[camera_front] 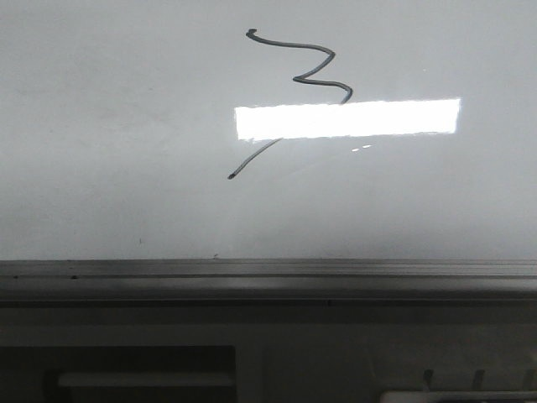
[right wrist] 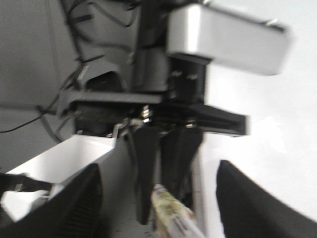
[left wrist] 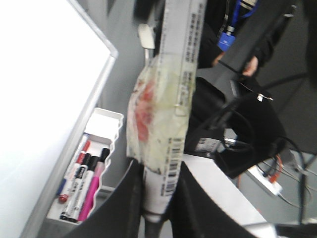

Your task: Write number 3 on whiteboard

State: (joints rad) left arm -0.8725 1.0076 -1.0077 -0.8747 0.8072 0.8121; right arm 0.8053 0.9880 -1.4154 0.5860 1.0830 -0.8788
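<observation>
the whiteboard (camera_front: 101, 151) is filling most of the front view, its grey metal edge rail (camera_front: 268, 277) running along the near side, and the number 3 (camera_front: 315, 71) is sitting on it towards the far edge, a little right of the middle, drawn as a thin dark angular zigzag whose long tail is slanting down to the left and ending in a small blob. a bright rectangular light reflection (camera_front: 348, 118) is lying across the lower part of the stroke and hiding a stretch of the tail. neither arm is showing in the front view. in the left wrist view the left gripper (left wrist: 157, 198) is closing its two dark fingers (left wrist: 130, 203) tightly on a long pale object wrapped in a stained plastic sleeve with printed labels and a barcode (left wrist: 163, 124), probably a wrapped marker, though the blur is making that hard to confirm. beside the corner of the whiteboard (left wrist: 44, 99) in that view a white tray (left wrist: 106, 124) is holding several markers (left wrist: 81, 183) with black, red and pink caps. in the right wrist view the right gripper (right wrist: 156, 198) is holding its dark fingers (right wrist: 237, 198) wide apart with nothing between them, and the other arm's closed fingers and the tip of the wrapped object (right wrist: 173, 213) are showing ahead of it.
</observation>
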